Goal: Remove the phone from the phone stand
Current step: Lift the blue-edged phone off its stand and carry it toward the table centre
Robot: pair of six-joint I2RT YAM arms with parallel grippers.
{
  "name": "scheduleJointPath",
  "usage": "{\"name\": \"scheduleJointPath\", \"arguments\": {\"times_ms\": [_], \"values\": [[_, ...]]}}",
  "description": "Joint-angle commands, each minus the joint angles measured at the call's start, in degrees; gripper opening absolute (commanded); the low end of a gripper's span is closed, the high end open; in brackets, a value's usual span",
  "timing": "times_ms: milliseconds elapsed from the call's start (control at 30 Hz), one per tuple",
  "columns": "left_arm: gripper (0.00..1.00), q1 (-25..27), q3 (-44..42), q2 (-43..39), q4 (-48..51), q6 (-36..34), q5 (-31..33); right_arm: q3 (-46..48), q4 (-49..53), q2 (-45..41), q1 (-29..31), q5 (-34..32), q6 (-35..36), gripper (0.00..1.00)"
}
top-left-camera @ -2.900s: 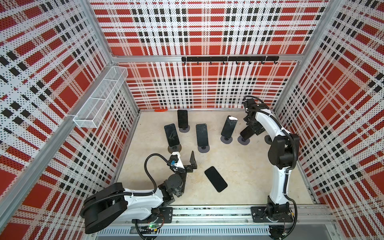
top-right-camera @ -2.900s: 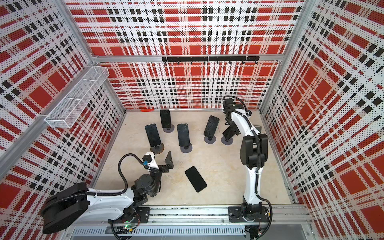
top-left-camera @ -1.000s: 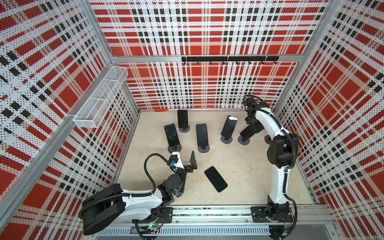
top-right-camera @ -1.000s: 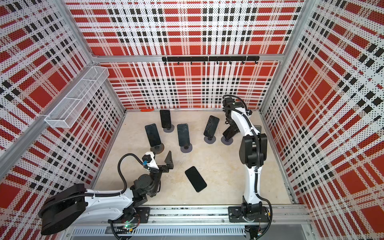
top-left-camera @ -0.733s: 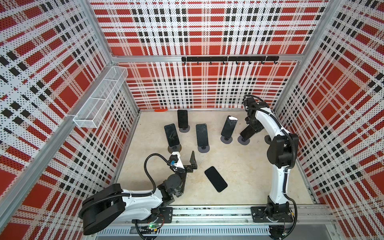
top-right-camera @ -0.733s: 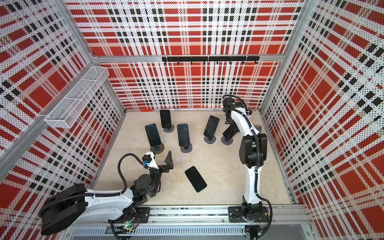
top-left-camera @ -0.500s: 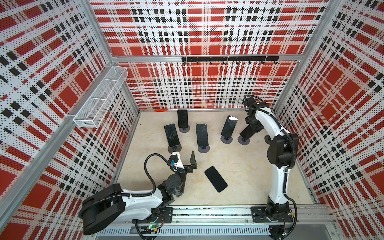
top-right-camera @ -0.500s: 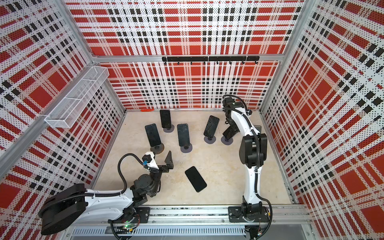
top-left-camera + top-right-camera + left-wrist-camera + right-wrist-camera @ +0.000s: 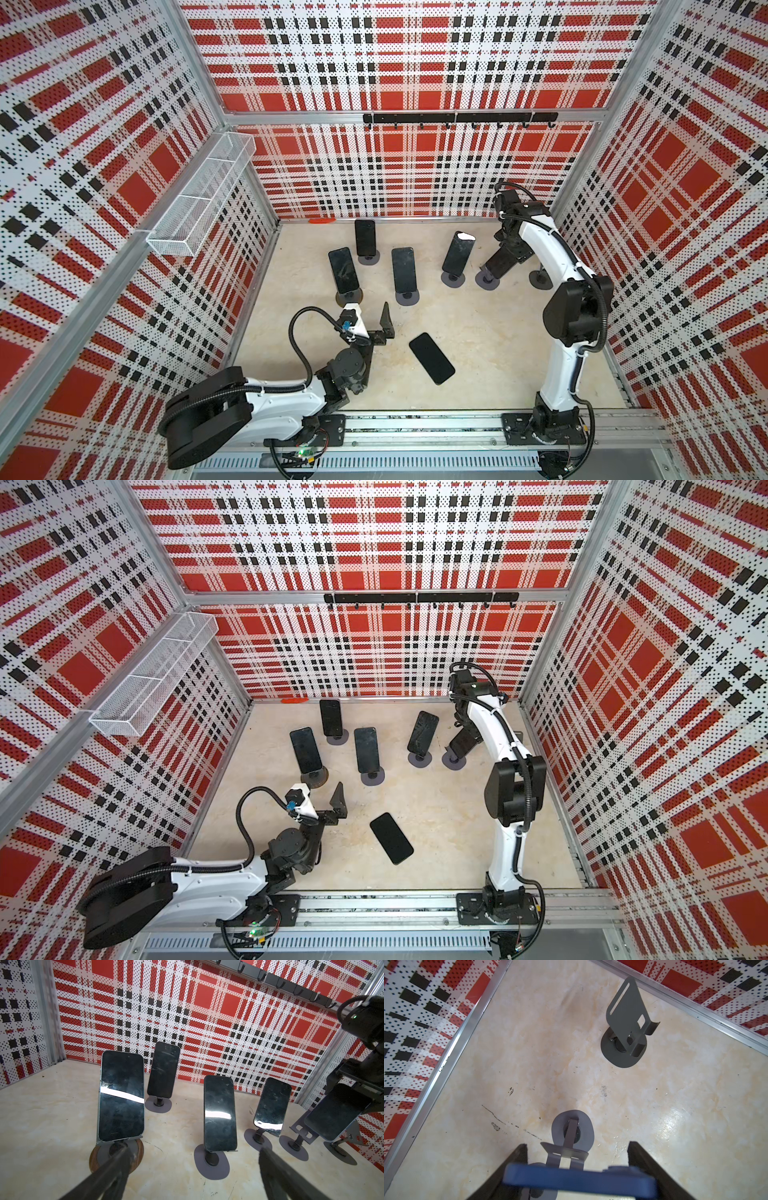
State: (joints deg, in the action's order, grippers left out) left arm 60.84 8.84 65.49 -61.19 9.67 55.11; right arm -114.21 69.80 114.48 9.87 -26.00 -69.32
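My right gripper (image 9: 577, 1167) is shut on the top end of a blue-cased phone (image 9: 579, 1178), one finger on each long edge. The phone is being lifted off a grey phone stand (image 9: 572, 1136) near the back right corner. Both top views show this phone (image 9: 503, 262) (image 9: 462, 742) tilted over the stand's round base (image 9: 487, 282), with the right gripper (image 9: 513, 254) above it. The left wrist view shows the phone's dark screen (image 9: 336, 1113) beside the stand's plate (image 9: 299, 1132). My left gripper (image 9: 372, 320) (image 9: 193, 1153) hangs open and empty at the front.
Several other phones stand on stands across the back, the nearest (image 9: 458, 253) just left of the held one. One phone (image 9: 431, 363) lies flat near the front. An empty stand (image 9: 625, 1028) (image 9: 540, 279) sits by the right wall. A wire basket (image 9: 199, 199) hangs on the left wall.
The right gripper has closed its last bit onto the phone within the last second. The right gripper has also risen a little; the left arm has not visibly moved.
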Motion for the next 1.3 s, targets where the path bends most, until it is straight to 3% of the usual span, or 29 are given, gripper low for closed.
{"name": "scheduleJointPath", "arguments": {"times_ms": [0,400,800,1000,1167,1267], "values": [[0.98,-0.11,1.52,0.89,-0.33,-0.62,-0.44,0.79,-0.45,-3.72,0.92,-2.23,3.00,0.68],[0.98,-1.20,1.68,2.61,-0.32,-0.08,0.47,12.57,-6.49,-13.08,2.41,-2.93,16.11,0.68],[0.98,-2.13,2.28,4.03,0.24,0.96,0.17,29.68,-10.04,-23.93,9.01,-2.84,24.44,0.68],[0.98,-2.84,1.99,3.77,0.28,1.61,0.48,39.24,-16.38,-28.96,12.58,6.42,32.17,0.68],[0.98,-3.82,1.62,3.50,0.19,1.62,0.90,45.89,-21.60,-32.49,16.27,14.80,37.16,0.57],[0.98,-4.06,1.75,3.33,0.29,1.59,0.40,48.19,-21.57,-32.10,16.74,17.97,39.97,0.57]]}}
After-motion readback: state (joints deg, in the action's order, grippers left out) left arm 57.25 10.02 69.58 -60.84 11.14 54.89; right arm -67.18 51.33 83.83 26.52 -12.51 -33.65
